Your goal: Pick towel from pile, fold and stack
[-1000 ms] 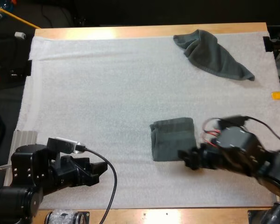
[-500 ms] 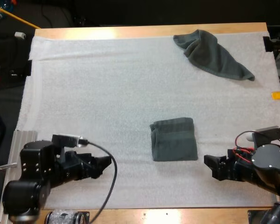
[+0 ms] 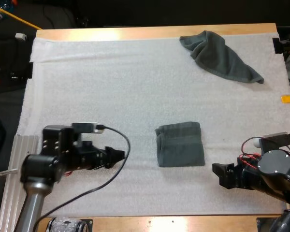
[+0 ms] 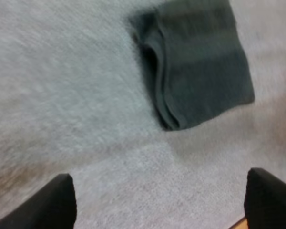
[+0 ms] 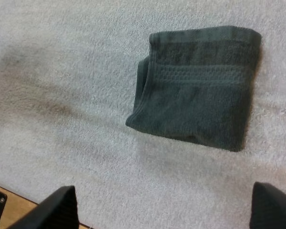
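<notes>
**A:** High view first: where's the folded dark grey-green cloth towel [image 3: 180, 144] relative to the claws?

**B:** Flat on the white fabric mat [image 3: 111, 87], right between them. The left claw [image 3: 119, 155] points at one side of it. The right claw [image 3: 223, 175] sits near the other side. Neither touches it. The crumpled dark grey-green towel [image 3: 220, 55] is well beyond both.

**A:** Left wrist view?

**B:** Its black fingers [image 4: 50, 205] are spread wide, gripping nothing. The folded towel lies ahead of them, apart.

**A:** Right wrist?

**B:** Same deal, fingers [image 5: 271, 205] released and empty, with the towel ahead on the mat. The wooden table's edge [image 5: 19, 202] is just beside one finger.
</notes>
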Controlling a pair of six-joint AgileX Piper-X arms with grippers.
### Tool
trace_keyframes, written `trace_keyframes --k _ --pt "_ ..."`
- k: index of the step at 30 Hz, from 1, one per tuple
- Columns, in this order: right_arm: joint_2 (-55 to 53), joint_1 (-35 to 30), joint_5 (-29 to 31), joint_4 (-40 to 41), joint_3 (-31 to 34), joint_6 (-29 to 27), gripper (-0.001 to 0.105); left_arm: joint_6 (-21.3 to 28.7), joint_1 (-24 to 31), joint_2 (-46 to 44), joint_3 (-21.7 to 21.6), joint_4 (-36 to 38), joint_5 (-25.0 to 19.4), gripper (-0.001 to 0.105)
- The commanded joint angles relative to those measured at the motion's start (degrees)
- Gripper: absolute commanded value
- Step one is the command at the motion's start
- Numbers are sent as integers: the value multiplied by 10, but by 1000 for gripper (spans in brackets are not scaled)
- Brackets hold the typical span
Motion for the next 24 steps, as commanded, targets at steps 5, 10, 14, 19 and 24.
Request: trace_keyframes --k 5,10,14,19,24 --pt "-2 2 4 1 -5 -2 71 -59 -58 62 -1 -89 9 71" --pt "-2 2 4 1 -5 -2 71 -104 -111 124 -1 -167 7 71" --pt "-2 2 4 1 -5 7 71 -128 -159 189 -1 -233 -14 71" --pt "-2 2 4 1 -5 9 71 -156 -185 269 -1 -295 -31 71" --pt "-2 2 4 1 -5 11 71 -158 -186 336 -4 -324 -22 71"
